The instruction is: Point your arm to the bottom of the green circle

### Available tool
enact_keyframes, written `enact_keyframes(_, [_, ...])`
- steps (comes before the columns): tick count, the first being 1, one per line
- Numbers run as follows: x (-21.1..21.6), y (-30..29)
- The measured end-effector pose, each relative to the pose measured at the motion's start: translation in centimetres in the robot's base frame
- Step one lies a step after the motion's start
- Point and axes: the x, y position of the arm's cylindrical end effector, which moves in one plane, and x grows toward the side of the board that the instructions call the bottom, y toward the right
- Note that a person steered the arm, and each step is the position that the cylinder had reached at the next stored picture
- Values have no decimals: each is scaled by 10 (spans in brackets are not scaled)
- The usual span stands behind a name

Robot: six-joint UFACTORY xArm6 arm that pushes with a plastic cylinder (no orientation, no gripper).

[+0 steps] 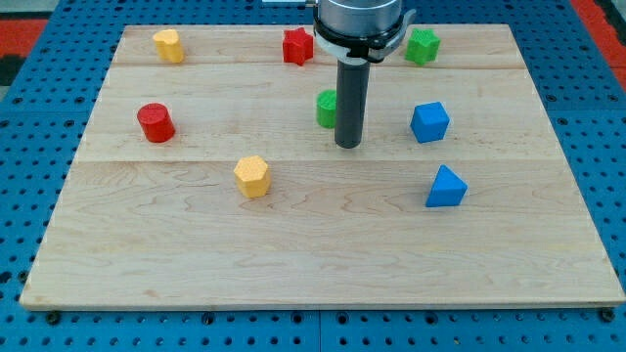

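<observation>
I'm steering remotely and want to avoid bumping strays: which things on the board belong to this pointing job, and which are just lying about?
Belong to the job:
green circle, partly hidden behind the rod
my tip, just below and right of the green circle

Lying about:
green star
red star
red cylinder
yellow block at top left
yellow hexagon
blue cube
blue triangle

A pale wooden board (323, 244), made of planks joined along faint horizontal seams, filled most of the view. It lay on a blue pegboard table (39, 176) dotted with regular holes, which showed on every side of it. Red patches (24, 24) sat in the view's top corners. The light was even and bright, with soft shadows.
</observation>
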Motion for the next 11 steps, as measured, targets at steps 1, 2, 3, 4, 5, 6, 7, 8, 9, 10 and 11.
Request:
enact_keyframes(1, [0,0])
enact_keyframes(2, [0,1])
enact_keyframes(3, [0,1])
enact_keyframes(4, [0,2])
enact_keyframes(5, [0,2])
enact_keyframes(6, [0,2])
enact_keyframes(7, [0,1])
enact_keyframes(8, [0,1])
enact_keyframes(9, [0,-4])
enact_keyframes(10, [0,-9])
enact_keyframes(11, [0,-11])
